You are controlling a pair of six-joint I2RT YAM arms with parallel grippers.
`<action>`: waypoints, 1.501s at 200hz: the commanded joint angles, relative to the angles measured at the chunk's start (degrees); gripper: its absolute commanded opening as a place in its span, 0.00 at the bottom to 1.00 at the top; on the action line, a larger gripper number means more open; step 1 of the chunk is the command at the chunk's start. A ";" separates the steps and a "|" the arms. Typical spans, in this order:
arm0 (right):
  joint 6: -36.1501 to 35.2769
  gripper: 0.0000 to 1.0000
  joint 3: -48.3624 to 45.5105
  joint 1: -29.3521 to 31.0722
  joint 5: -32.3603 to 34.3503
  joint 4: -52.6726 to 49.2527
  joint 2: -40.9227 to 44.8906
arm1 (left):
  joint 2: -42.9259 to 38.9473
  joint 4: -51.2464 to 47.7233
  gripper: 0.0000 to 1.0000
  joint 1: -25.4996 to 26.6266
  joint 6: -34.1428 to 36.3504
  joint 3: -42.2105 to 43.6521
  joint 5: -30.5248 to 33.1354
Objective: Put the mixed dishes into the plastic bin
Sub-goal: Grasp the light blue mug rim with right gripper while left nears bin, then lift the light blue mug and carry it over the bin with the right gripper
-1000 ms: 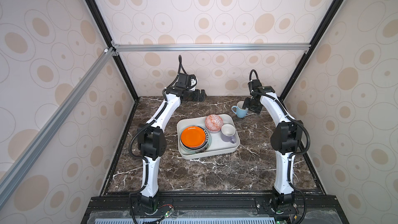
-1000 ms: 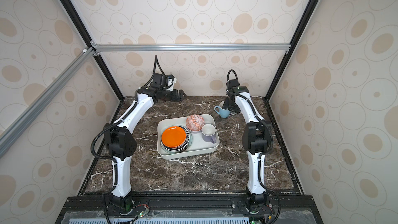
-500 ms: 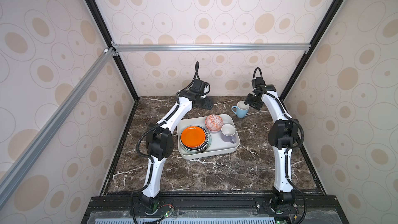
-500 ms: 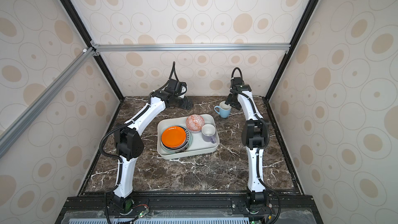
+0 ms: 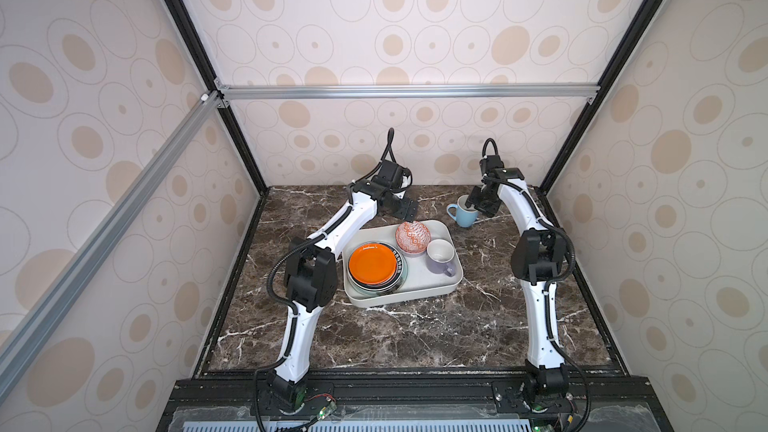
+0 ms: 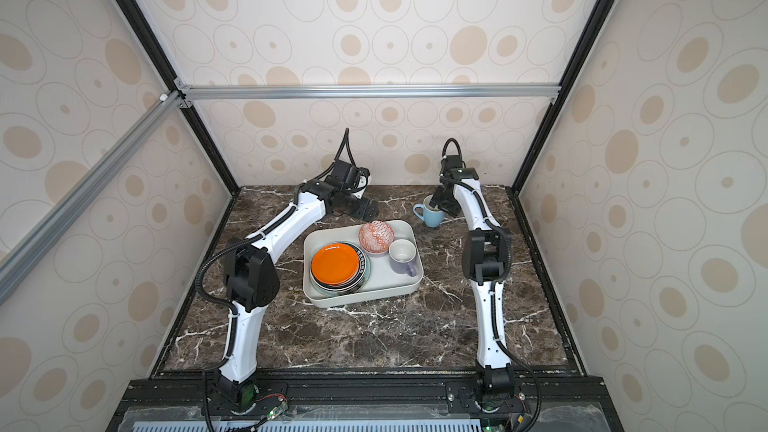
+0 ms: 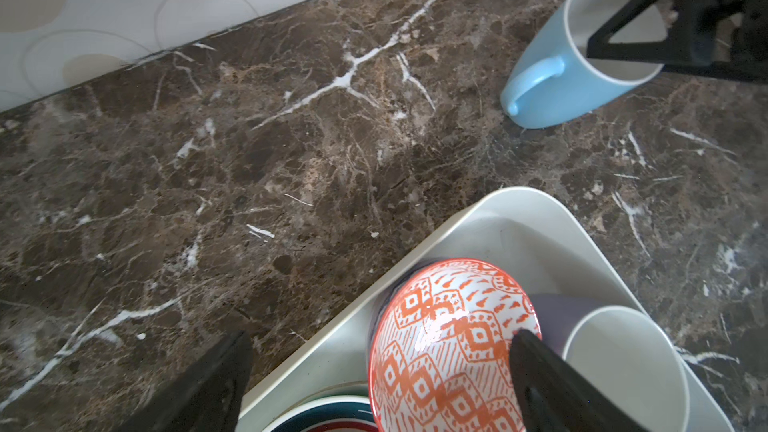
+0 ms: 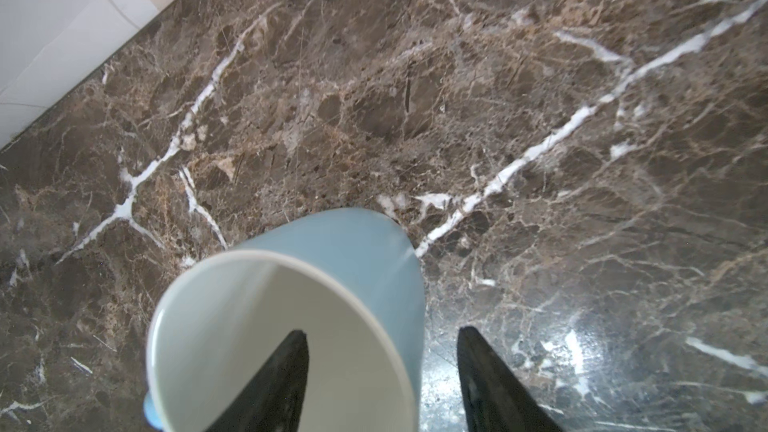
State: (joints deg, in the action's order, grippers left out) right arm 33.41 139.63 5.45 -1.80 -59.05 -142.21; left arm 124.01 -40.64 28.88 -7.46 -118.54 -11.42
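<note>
Right gripper [image 8: 382,331] part-open, straddling light blue mug [image 5: 464,218] wall, nothing clamped yet: seat deeper, close firmly before lifting to plastic bin [image 5: 399,299]. Left gripper [image 7: 378,336] wide open, empty.

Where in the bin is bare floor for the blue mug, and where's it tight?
Free: bin floor strip between plate stack, lavender mug and the near wall. Bare far corner beside the patterned bowl, toward the blue mug. Crowded: far side, where bowl, lavender mug and stack sit close.
</note>
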 commanded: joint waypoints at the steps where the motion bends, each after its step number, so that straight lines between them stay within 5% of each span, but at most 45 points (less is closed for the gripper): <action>1: 0.91 0.58 1.60 -0.35 -0.82 -0.63 -1.77 | -5.87 3.04 0.97 0.80 5.02 1.98 -8.34; 48: 0.70 0.52 1.63 -0.59 -1.14 -0.65 -2.85 | -10.61 5.61 0.98 1.42 7.51 6.32 -13.58; 175: 0.32 0.14 1.69 -0.88 -2.32 -0.36 -2.56 | -16.20 3.83 0.98 2.49 8.95 12.80 -5.84; 300: -3.15 0.11 1.61 -0.57 -1.84 -8.54 7.81 | -22.07 9.06 0.97 0.45 11.02 21.11 -3.69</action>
State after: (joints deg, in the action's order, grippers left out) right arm 31.75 140.14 4.80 -3.86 -64.31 -142.43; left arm 104.90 -33.89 30.24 1.34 -98.74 -15.03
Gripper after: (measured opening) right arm 0.116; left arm 0.973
